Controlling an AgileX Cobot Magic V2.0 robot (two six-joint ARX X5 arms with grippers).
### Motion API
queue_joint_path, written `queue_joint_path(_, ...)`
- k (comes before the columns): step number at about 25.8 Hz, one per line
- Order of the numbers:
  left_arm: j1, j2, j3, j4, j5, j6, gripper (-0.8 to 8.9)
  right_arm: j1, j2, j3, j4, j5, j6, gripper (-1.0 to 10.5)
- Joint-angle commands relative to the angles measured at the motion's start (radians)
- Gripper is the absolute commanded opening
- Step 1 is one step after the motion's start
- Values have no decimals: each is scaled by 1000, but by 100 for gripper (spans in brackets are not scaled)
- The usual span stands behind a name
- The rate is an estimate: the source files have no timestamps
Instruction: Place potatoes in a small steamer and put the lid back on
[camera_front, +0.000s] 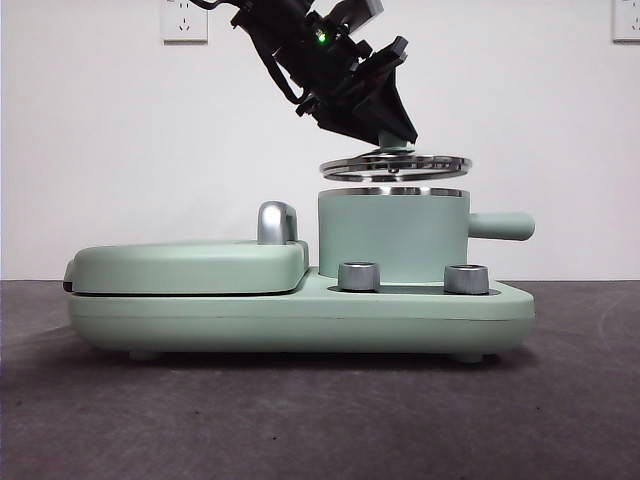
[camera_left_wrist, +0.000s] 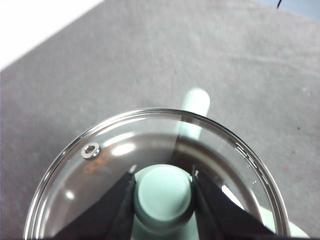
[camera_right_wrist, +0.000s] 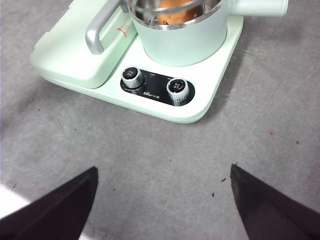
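Observation:
The small steamer (camera_front: 392, 235), a mint-green pot with a steel rim and a stubby side handle (camera_front: 502, 226), stands on the cooker base. Inside it lies the brown-orange potato (camera_right_wrist: 175, 12), seen only in the right wrist view. The clear glass lid (camera_front: 396, 167) hangs a little above the steamer's rim, about level. My left gripper (camera_left_wrist: 162, 175) is shut on the lid's mint knob (camera_left_wrist: 163, 197); in the front view that gripper (camera_front: 385, 125) comes down from the upper left. My right gripper (camera_right_wrist: 162, 200) is open over the bare table in front of the cooker.
The mint cooker base (camera_front: 300, 320) carries a flat griddle cover (camera_front: 190, 265) with a chrome handle (camera_front: 277, 222) left of the steamer, and two steel dials (camera_front: 359, 276) (camera_front: 466, 279) at the front. The grey table (camera_front: 320, 420) runs around it.

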Motion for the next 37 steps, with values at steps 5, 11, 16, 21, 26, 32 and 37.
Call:
queue_joint_path(5, -8, 3, 26, 32, -4, 4, 17, 6, 4, 5, 18, 0, 11, 422)
queue_joint_path(11, -10, 4, -13, 42, -35, 26, 17, 5, 4, 5, 23, 0, 10, 422)
queue_joint_path(16, -10, 4, -47, 107, -35, 37, 17, 6, 4, 5, 25, 0, 10, 422)
queue_joint_path(21, -9, 9, -47, 109, -35, 40, 17, 5, 4, 5, 25, 0, 10, 422)
queue_joint_path(26, -10, 32, -47, 92, -35, 29, 17, 5, 4, 5, 25, 0, 10, 422)
queue_joint_path(32, -11, 32, -47, 63, -35, 18, 16, 5, 4, 5, 43, 4, 10, 422)
queue_joint_path(37, -11, 34, -47, 64, -35, 5, 41, 5, 4, 5, 55, 3, 10, 422)
